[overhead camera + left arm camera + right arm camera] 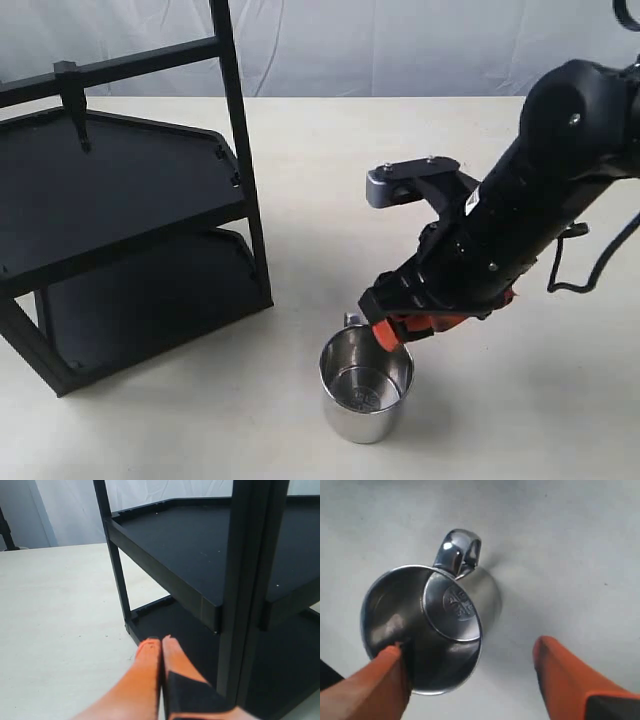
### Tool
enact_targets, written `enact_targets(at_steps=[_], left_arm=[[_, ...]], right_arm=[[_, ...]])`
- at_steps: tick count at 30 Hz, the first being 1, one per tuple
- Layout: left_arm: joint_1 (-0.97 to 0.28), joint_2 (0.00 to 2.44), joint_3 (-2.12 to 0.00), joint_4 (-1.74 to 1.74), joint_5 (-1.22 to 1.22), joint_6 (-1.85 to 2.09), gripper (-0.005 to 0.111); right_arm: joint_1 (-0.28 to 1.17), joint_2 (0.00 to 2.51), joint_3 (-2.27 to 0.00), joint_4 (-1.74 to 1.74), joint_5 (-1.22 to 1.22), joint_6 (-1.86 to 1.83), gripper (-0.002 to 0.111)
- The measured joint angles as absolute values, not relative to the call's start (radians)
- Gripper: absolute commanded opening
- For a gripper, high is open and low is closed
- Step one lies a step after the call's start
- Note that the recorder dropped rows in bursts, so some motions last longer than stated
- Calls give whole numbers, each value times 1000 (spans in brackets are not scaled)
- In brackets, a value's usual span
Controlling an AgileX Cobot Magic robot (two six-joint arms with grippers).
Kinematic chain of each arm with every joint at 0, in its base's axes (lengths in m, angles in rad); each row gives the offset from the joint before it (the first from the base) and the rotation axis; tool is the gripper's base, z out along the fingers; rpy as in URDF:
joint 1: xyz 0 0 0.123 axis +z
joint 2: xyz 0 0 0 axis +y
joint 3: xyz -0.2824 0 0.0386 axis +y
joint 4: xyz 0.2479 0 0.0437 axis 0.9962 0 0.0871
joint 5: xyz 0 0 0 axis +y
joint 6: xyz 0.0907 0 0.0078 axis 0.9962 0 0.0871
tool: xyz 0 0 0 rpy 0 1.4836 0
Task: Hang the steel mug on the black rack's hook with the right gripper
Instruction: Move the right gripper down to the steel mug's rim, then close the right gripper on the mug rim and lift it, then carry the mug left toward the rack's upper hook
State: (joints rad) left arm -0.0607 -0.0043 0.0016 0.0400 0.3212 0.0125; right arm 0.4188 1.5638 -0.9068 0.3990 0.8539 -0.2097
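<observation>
We hover our right gripper [470, 680], fingers spread, at the steel mug [365, 388]'s rim to grasp it, the hook [76, 110] well apart.

This is looking like a robot lab test station: a bare pale tabletop [300, 150] is sitting before a hanging white cloth backdrop [400, 45], with black robot arms working over it.
</observation>
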Motion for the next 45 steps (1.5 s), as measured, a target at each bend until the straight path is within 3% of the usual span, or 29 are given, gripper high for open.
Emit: enact_targets(at_steps=[3,6,10,11,17,21,28,36,45], left_arm=[[-61,-4,2,40,321,13,0],[-61,-4,2,40,321,13,0],[-61,-4,2,40,321,13,0],[-61,-4,2,40,321,13,0],[-61,-4,2,40,321,13,0],[-61,-4,2,40,321,13,0],[-61,-4,2,40,321,13,0],[-61,-4,2,40,321,13,0],[-61,-4,2,40,321,13,0]], right_arm=[[420,1628,-907,399,843,-208,64],[420,1691,-907,399,830,-206,51],[420,1729,-907,399,819,-204,1],[422,1729,-907,401,818,-204,0],[422,1713,-907,542,825,-433,0],[422,1648,-907,944,958,-930,0],[422,1625,-907,1455,1119,-1419,0],[422,1625,-909,1687,1143,-1580,0],[422,1677,-970,1720,1148,-1605,0]])
